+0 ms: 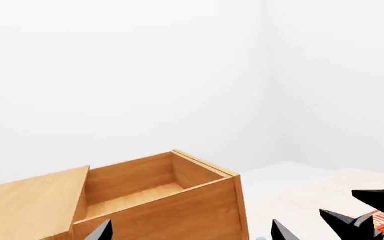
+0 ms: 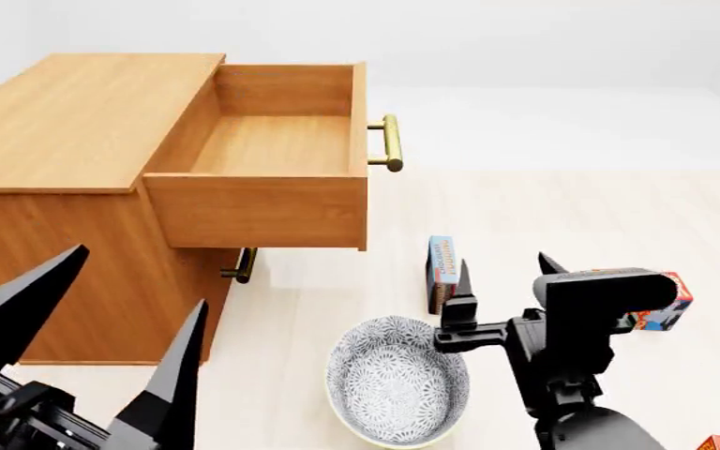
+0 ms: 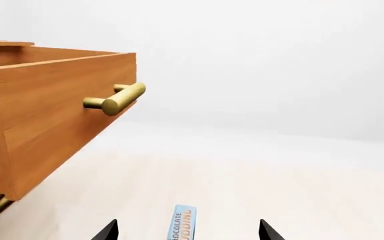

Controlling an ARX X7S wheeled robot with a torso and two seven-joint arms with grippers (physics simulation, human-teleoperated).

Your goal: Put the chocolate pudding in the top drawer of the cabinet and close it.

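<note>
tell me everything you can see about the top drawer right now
The top drawer is pulled fully open from the cabinet. It looks like orange-brown wood, a plain box with a flat front panel and a horizontal brass bar handle. Its inside shows bare and holds nothing visible. It juts out level over the floor, above the lower drawer's handle. No gripper touches it.

Bright, even sim light w/ soft shadows, no glare, sharp throughout, bg washed white.
</note>
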